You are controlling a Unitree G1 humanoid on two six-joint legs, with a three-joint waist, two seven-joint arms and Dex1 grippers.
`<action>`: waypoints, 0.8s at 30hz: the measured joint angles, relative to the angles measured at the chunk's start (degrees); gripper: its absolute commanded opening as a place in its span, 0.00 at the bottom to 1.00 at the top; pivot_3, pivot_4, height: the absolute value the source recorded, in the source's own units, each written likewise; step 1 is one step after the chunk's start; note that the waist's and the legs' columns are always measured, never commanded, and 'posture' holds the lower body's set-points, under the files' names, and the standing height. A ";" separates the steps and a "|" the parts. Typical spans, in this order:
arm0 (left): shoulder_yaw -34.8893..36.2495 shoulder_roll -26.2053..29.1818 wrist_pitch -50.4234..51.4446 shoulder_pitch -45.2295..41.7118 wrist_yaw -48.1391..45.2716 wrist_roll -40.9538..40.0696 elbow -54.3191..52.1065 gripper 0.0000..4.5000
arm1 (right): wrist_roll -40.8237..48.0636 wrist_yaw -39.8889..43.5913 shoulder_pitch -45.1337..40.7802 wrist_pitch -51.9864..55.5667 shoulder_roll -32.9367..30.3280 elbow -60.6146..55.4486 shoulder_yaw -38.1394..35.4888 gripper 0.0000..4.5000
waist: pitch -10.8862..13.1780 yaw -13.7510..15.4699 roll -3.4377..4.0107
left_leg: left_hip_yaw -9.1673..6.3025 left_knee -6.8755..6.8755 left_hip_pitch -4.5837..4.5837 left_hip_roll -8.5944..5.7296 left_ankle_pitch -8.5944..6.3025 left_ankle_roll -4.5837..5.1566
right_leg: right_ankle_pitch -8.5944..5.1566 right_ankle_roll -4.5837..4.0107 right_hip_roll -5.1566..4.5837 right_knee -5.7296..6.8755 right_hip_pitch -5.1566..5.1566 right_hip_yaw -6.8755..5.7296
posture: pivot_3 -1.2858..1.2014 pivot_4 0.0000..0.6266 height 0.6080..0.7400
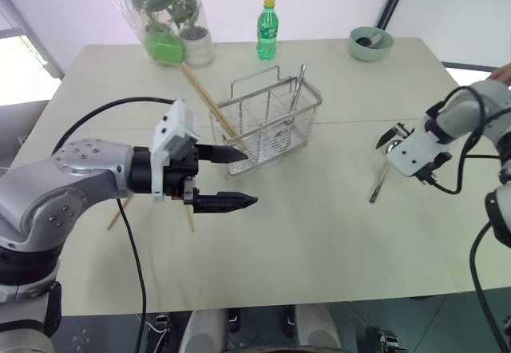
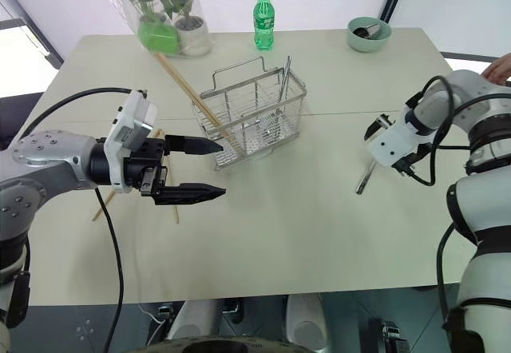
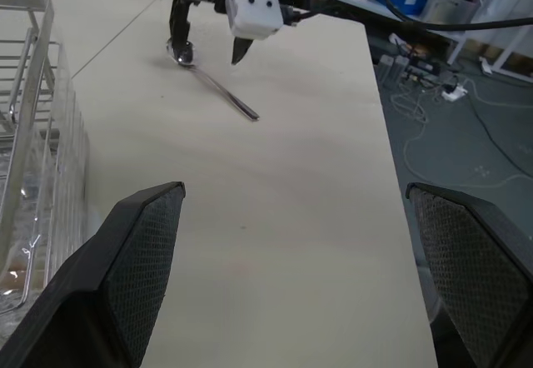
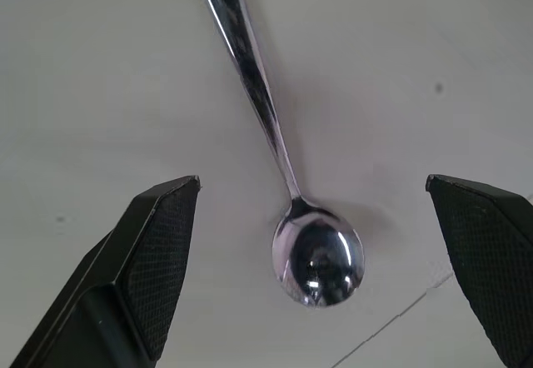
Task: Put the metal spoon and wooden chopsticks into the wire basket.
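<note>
Right wrist view looks straight down on the shiny silver all-metal spoon (image 4: 287, 176), flat on the pale cream table top (image 1: 319, 233), bowl up and centred between the wide-spread black fingers (image 4: 141, 268) of the right gripper (image 1: 393, 140). Poised that way, probably, to straddle the neck of the spoon before closing; jaws released, gripping nothing, tips just above the bowl end.

From the head views, lies at about three o'clock of the rectangular silver wire-grid basket (image 1: 267, 121), well apart from it. Long axis slants from one o'clock to seven o'clock, bowl at the far end under the gripper, thin handle pointing back toward the near edge.

Pale tan wooden chopsticks (image 1: 206, 97) already in part in the basket: one pair leaning out over its eleven-o'clock corner, lower ends inside, tips pointing up and away toward the potted plant in clear wrap (image 1: 164, 9). More tan sticks half hidden behind the left arm; cannot tell how many.

Left gripper (image 1: 239, 177) hanging level just at eight o'clock of the basket, fingers spread, empty, likely parked clear of the work.
</note>
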 measured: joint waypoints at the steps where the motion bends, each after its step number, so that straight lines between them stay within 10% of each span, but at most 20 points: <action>1: 0.02 0.00 0.11 0.05 0.28 -0.07 -0.41 0.99 | -1.45 -1.52 -0.28 -0.01 0.62 0.64 1.00 1.00 | 0.00 0.01 0.00 | 0.00 0.00 0.01 0.00 0.00 -0.01 | 0.00 0.00 0.00 0.01 0.00 0.00 | 0.52 0.24 0.58; 9: 0.11 -0.33 0.59 0.09 3.03 -1.64 -2.17 0.99 | -10.49 -12.38 -1.56 -0.76 3.90 2.25 7.86 1.00 | 0.00 0.14 -0.01 | -0.02 0.04 0.06 0.00 0.04 -0.05 | 0.00 0.00 0.19 0.06 0.08 0.00 | 0.52 0.24 0.58; 12: 0.68 -0.37 0.62 0.09 4.15 -2.43 -2.51 1.00 | -12.26 -14.23 -1.77 -1.48 4.10 2.80 9.19 0.81 | -0.02 0.14 -0.05 | -0.07 0.09 0.16 0.01 0.04 -0.05 | 0.00 0.00 0.24 0.06 0.22 0.00 | 0.52 0.24 0.58; 19: 1.94 -0.08 0.82 -0.12 6.42 -3.83 -2.51 1.00 | -13.13 -14.46 -1.69 -2.40 4.00 4.65 9.87 0.01 | -0.07 -0.36 -0.13 | -0.08 0.15 0.31 0.11 0.04 -0.05 | 0.00 0.00 0.39 0.07 0.37 0.00 | 0.52 0.24 0.58; 24: 2.65 0.11 0.76 -0.18 6.84 -3.76 -2.33 1.00 | -12.72 -15.44 -1.38 -2.43 3.90 4.62 9.67 0.01 | -0.08 -0.37 -0.20 | -0.07 0.15 0.40 0.27 0.07 -0.11 | 0.00 -0.02 0.53 0.08 0.43 0.00 | 0.52 0.24 0.58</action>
